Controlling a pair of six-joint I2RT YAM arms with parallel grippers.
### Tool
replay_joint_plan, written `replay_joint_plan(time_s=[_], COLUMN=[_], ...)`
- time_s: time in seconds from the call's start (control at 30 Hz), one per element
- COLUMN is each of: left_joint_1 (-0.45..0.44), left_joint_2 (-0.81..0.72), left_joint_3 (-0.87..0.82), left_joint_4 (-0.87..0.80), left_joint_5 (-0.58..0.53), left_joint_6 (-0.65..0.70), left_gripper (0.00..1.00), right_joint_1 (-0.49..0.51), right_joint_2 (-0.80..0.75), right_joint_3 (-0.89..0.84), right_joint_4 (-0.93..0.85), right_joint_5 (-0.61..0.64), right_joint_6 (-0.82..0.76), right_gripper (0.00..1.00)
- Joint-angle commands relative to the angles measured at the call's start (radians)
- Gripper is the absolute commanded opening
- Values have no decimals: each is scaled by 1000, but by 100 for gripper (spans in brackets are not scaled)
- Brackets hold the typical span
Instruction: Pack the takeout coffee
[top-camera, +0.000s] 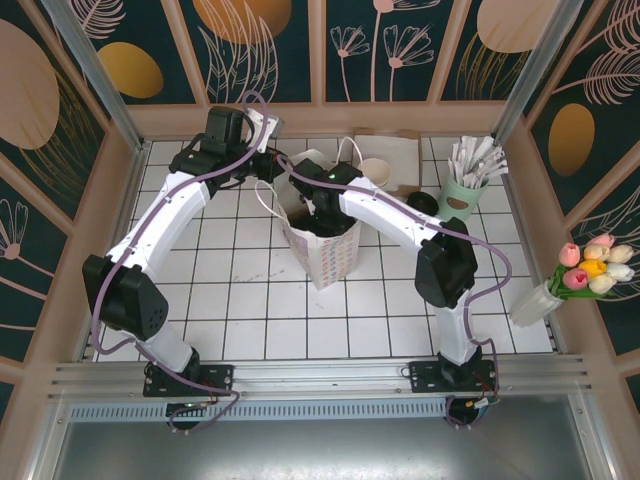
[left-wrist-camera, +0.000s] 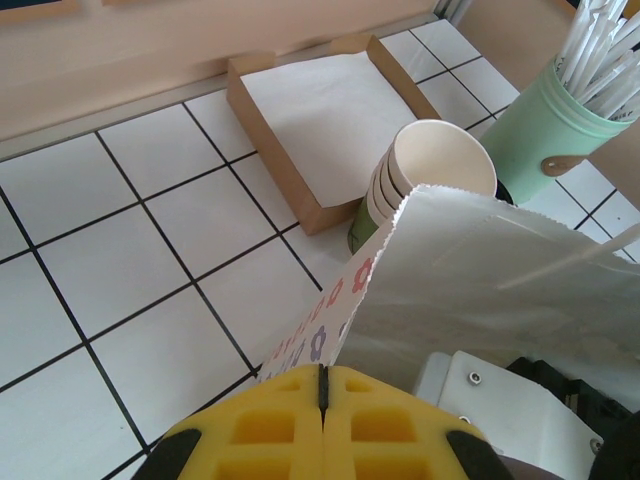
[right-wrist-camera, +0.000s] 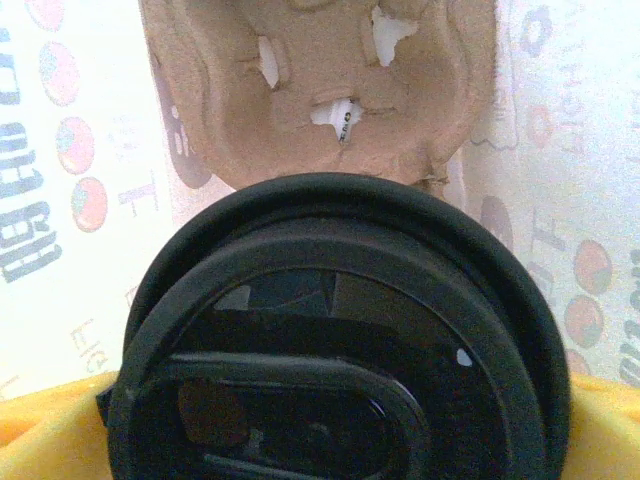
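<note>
A white paper bag (top-camera: 322, 250) with a flower print stands open mid-table. My left gripper (left-wrist-camera: 322, 372) is shut on the bag's near rim (left-wrist-camera: 370, 275); in the top view it (top-camera: 270, 166) sits at the bag's left edge. My right gripper (top-camera: 318, 212) reaches down into the bag. In the right wrist view the takeout coffee's round black lid (right-wrist-camera: 340, 340) sits between my yellow fingers (right-wrist-camera: 40, 425), which are opening around the cup. Its green body is hidden under the lid. A brown pulp cup carrier (right-wrist-camera: 330, 90) lies below it at the bag's bottom.
Behind the bag stand a stack of lidless green cups (left-wrist-camera: 425, 170) and a flat cardboard tray (left-wrist-camera: 320, 110). A loose black lid (top-camera: 422, 203) and a mint holder of wrapped straws (top-camera: 462, 195) are to the right. A vase of tulips (top-camera: 585, 275) stands at the far right.
</note>
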Motion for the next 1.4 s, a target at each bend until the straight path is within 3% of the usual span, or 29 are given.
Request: replay_joint_plan(time_s=[0.0, 1.37], left_joint_1=[1, 1], left_joint_2=[-24, -32], left_joint_3=[9, 3], left_joint_4=[8, 3], left_joint_5=[5, -21], left_joint_6=[-3, 0], left_gripper=[0, 0], right_joint_1=[9, 10], right_joint_2=[-19, -127], right_joint_3=[38, 196], right_joint_4=[-32, -64], right_joint_5=[24, 71], right_joint_6=[-3, -11], right_gripper=[97, 99])
